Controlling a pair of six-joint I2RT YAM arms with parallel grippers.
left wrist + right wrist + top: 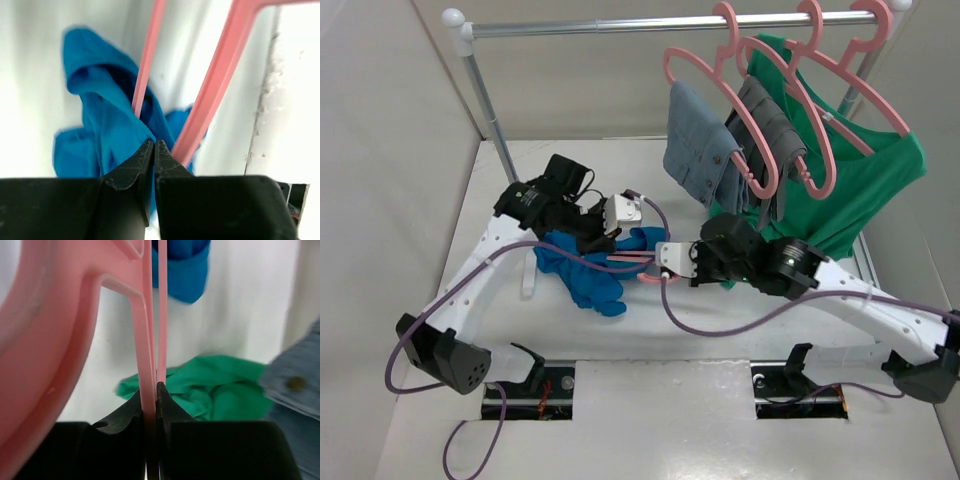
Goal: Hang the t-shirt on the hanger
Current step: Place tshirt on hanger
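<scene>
Step in hand, as judged: getting the hanger's arm into the garment. The shirt is not yet on it.

Right pincer (152, 395): narrow, clamped on a thin bar of the pink hanger (50, 340). The rest of the frame runs forward from the jaws toward the blue t-shirt (185, 270), which hangs ahead of the tips. A green shirt (215, 385) and a denim garment with a button (295, 385) are beyond and to the right of this pincer. They are not involved.

Left pincer (154, 148): jaws pressed together, tips meeting. The blue t-shirt hangs crumpled above the white table (650, 400), directly ahead of and beneath the tips. A fold of cloth is pinched between them. One pink bar of the hanger passes just to the right of the tips; the other runs into a fold of the cloth ahead of them.

Location of task items: in the overhead view the t-shirt is bunched between the two pincers, and the hanger's far end reaches into it.

Next move, as judged:
- The left pincer needs a confirmed hold on an edge of the hem or neck opening.
- It should hold that edge up so the opening gapes.
- The right pincer should keep the hanger level and slide its arm inside.

The bunched cloth may snag on the hanger.
</scene>
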